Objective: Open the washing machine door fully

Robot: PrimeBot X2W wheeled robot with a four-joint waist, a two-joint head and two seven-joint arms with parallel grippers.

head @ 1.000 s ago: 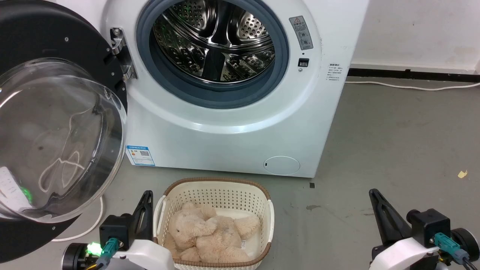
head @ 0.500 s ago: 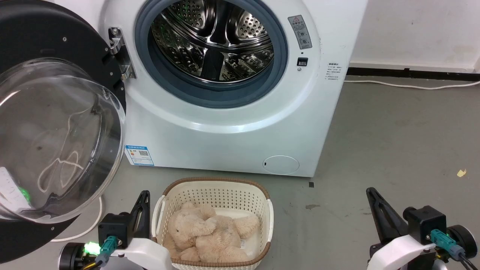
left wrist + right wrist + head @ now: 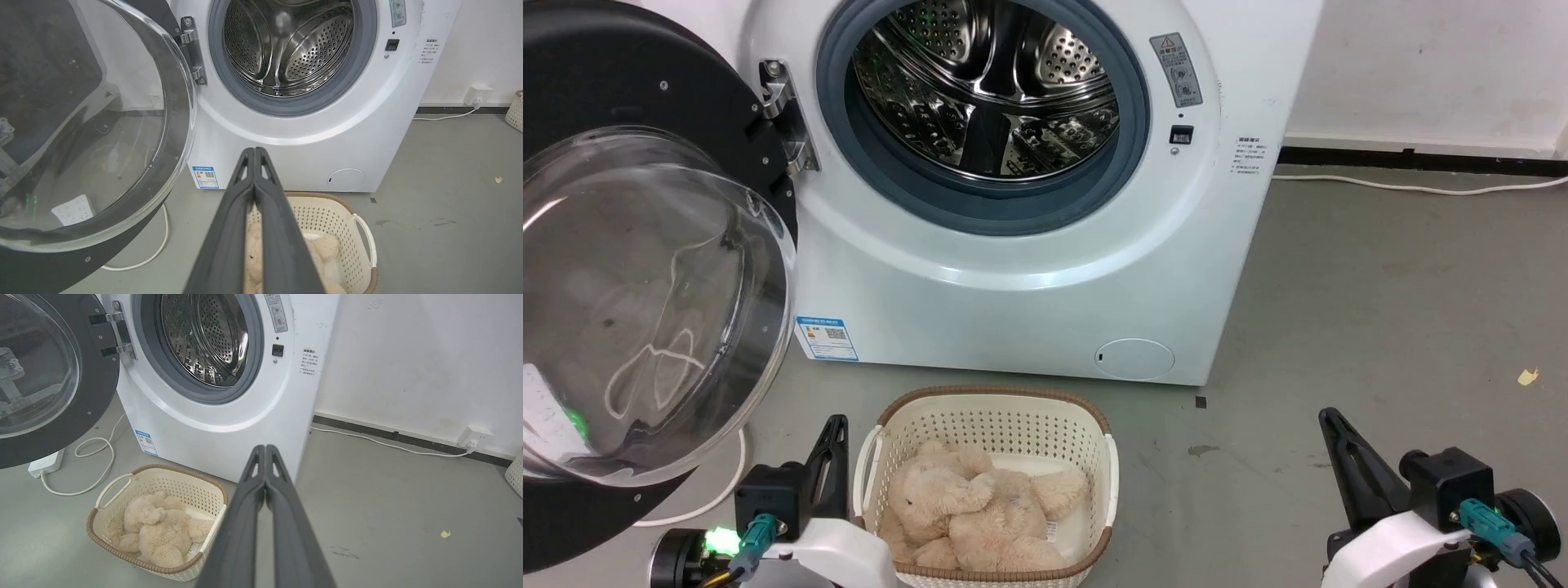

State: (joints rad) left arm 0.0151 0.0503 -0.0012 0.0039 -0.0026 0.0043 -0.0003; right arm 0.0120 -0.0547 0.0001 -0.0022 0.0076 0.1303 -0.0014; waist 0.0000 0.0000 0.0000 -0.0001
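One white washer (image 3: 1029,278) stands before me on the grey floor (image 3: 1380,310), its steel drum (image 3: 988,90) uncovered. The black door (image 3: 621,90) hangs swung wide on its hinge (image 3: 783,114) at my left, clear of the drum. A cream basket (image 3: 992,408) sits just in front of the washer with a plush bear (image 3: 972,506) lying in it. My left fingers (image 3: 254,152) are pressed together on nothing, beside the basket. My right fingers (image 3: 265,448) are likewise closed and empty, well apart from the door.
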